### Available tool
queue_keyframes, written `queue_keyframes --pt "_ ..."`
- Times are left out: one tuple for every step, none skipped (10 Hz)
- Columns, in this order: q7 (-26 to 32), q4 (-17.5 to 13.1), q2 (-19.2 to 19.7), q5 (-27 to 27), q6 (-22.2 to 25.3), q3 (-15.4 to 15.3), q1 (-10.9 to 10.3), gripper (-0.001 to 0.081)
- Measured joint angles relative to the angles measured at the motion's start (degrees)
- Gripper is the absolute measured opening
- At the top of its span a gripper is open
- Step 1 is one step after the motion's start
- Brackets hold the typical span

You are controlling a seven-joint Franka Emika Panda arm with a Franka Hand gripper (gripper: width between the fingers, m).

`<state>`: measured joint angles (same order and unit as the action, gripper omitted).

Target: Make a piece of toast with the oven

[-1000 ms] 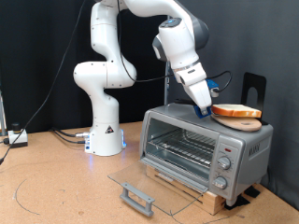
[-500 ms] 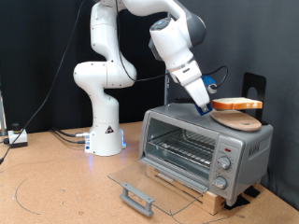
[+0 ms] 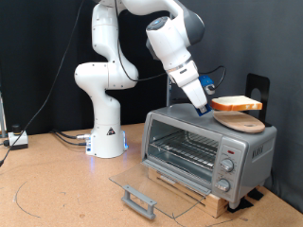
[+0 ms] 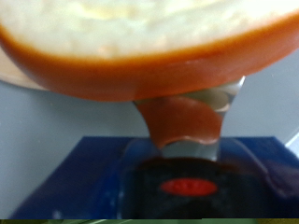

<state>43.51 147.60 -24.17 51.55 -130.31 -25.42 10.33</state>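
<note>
The piece of toast (image 3: 239,102) hangs level just above a round wooden plate (image 3: 242,122) that rests on top of the oven (image 3: 248,142). My gripper (image 3: 209,107) is shut on the handle of a spatula that carries the toast. In the wrist view the toast (image 4: 149,42) fills the upper picture, cream face and orange-brown crust, with the metal spatula (image 4: 190,117) pressed under it. The oven's glass door (image 3: 151,187) lies folded down flat, and the wire rack (image 3: 186,151) inside is bare.
The oven stands on a wooden slatted base (image 3: 204,192) at the exterior view's right. A black stand (image 3: 258,88) rises behind the plate. The robot's white base (image 3: 106,142) and cables (image 3: 62,137) sit at the back left on the brown table.
The gripper has moved up and to the exterior view's left with the toast, which has lifted off the wooden plate.
</note>
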Motion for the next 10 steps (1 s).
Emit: queue_keyframes --pt "0.8 0.2 -0.1 -0.4 0.5 1.0 0.3 0.0397" --pt "2.6 0.3 -0.3 -1.5 1.9 2.6 1.0 0.0397" --pt "4.3 0.4 -0.6 -3.1 3.5 4.3 1.9 0.0397" --pt "5.8 0.5 -0.8 -4.8 5.0 5.9 2.9 0.0397" --pt "7.3 0.5 -1.1 -6.9 6.7 7.5 3.9 0.0397" --pt "8.9 0.5 -1.4 -8.8 8.4 9.0 4.9 0.0397" --pt "10.2 0.6 -1.7 -10.3 9.9 10.6 5.9 0.0397" --pt "11.0 0.6 -2.0 -11.5 10.6 12.0 7.0 0.0397" --pt "11.5 0.7 -2.1 -11.7 10.8 12.5 7.6 0.0397" --pt "11.5 0.7 -2.0 -11.7 10.8 12.4 7.6 0.0397"
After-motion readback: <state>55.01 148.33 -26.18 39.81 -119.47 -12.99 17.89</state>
